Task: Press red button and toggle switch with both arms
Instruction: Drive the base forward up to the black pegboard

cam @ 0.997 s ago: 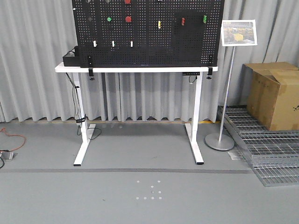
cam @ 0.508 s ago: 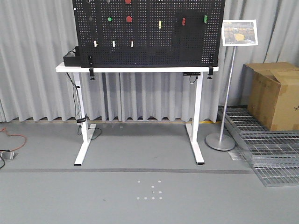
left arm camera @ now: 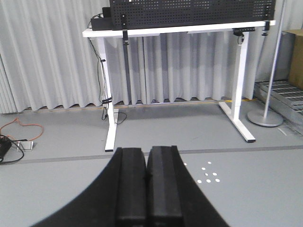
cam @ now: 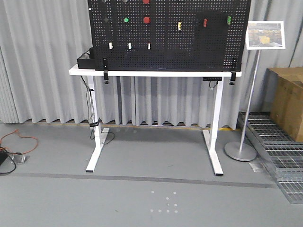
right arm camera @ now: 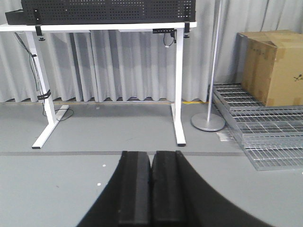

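A black pegboard (cam: 165, 42) stands on a white table (cam: 142, 73) across the room. On it are a round red button (cam: 146, 20), a green button (cam: 126, 20), a second red button (cam: 146, 1) at the top edge, a yellow switch (cam: 179, 24), a small red switch (cam: 205, 21), a green switch (cam: 229, 19) and white toggles (cam: 129, 46). My left gripper (left arm camera: 147, 153) is shut and empty, low over the floor, far from the board. My right gripper (right arm camera: 151, 157) is shut and empty too. Neither arm shows in the front view.
A sign on a metal pole (cam: 253, 90) stands right of the table, with a cardboard box (cam: 289, 101) on metal grates (cam: 279, 156) beyond it. An orange cable (cam: 16, 139) lies on the floor at left. White dots (cam: 163, 201) mark the grey floor.
The front view has shifted: the table and board now sit further right and a little lower in frame, and slightly larger. The box now appears nearer the right edge.
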Robot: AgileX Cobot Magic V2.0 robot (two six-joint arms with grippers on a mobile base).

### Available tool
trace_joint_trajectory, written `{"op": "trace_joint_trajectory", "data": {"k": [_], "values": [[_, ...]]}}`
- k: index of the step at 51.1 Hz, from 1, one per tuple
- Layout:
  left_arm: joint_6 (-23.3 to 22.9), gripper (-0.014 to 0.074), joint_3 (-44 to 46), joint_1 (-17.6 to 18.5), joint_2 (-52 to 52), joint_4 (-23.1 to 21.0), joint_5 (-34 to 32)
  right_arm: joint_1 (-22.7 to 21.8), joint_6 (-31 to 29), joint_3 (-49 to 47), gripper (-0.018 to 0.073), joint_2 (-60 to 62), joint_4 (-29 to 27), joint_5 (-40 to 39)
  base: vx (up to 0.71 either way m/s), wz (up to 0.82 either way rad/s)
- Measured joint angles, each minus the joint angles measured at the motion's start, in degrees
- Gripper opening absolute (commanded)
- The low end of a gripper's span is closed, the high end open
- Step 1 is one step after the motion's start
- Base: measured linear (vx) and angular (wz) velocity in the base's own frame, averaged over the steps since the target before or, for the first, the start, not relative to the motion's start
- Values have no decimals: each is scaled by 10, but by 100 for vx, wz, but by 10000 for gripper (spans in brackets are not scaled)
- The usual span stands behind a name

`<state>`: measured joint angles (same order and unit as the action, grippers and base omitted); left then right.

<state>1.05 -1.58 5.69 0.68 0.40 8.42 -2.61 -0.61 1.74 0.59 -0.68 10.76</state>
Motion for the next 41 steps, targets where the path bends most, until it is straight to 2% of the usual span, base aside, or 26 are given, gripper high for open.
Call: {"op": "trace_joint_trajectory", "data": {"k": [17, 41], "values": [[0, 1, 0, 0, 0, 0, 0, 0, 0, 0, -3, 0, 0, 0, 36, -2], [0, 1, 0, 0, 0, 0, 0, 0, 0, 0, -3, 0, 0, 0, 50, -6]]}}
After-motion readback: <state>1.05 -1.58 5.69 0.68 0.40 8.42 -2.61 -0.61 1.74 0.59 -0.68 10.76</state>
